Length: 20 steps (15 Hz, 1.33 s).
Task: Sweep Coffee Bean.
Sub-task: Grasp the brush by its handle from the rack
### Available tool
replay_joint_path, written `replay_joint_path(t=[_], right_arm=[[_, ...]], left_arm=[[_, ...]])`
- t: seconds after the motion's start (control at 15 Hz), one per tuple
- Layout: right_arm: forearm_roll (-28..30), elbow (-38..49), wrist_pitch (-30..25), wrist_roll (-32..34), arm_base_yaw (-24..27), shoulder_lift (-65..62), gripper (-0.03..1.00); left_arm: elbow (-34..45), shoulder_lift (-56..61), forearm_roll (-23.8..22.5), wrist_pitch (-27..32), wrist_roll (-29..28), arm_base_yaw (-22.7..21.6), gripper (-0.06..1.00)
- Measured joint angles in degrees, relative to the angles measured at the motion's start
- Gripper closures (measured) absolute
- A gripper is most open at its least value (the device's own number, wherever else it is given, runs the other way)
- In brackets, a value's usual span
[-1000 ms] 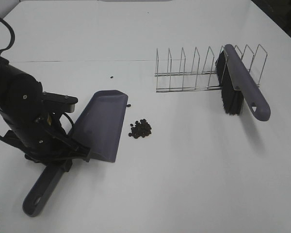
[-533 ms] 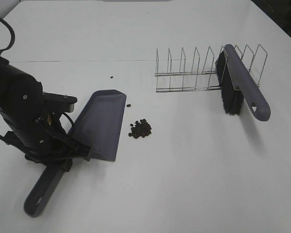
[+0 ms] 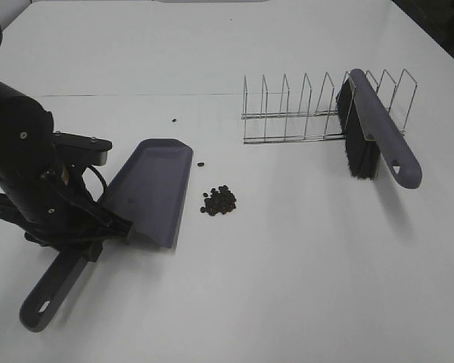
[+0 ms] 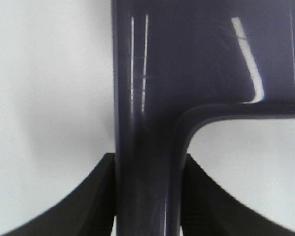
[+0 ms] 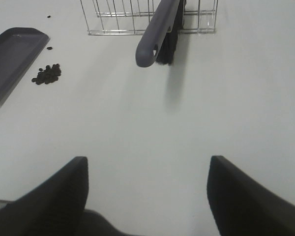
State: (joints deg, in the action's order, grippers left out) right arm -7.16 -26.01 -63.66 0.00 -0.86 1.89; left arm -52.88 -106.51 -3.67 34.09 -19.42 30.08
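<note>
The left claw (image 4: 148, 196) is seen clamped on the dustpan (image 4: 201, 54) handle from its wrist. The right claw (image 5: 147, 191), spread apart, is shown only by its own wrist view.

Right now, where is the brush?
In the high view, the brush leans in the right end of the wire rack, far right of the coffee beans.

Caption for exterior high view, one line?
Left gripper holds the dustpan by its handle beside the coffee beans; brush sits in the wire rack.

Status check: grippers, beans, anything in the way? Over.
Left gripper shut on dustpan handle. Right gripper open, empty. Coffee beans piled beside dustpan, unswept. Brush in wire rack; nothing blocking pile.
</note>
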Motion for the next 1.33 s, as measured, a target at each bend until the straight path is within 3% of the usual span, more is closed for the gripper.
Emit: replay_joint_path(t=[0.27, 1.0, 1.33], right_arm=[[-3.44, -6.36, -0.4, 1.15, 0.0, 17.76, 0.37], [-4.41, -41.25, 1.49, -2.35, 0.0, 79.81, 0.37], [-2.41, -60.16, -3.55, -1.89, 0.0, 102.1, 0.37]], left_arm=[[0.0, 0.0, -1.95, 0.11, 0.0, 0.0, 0.63], [0.0, 0.06, -2.35, 0.8, -1.32, 0.0, 0.63], [0.0, 0.06, -2.29, 0.97, -1.32, 0.0, 0.63]])
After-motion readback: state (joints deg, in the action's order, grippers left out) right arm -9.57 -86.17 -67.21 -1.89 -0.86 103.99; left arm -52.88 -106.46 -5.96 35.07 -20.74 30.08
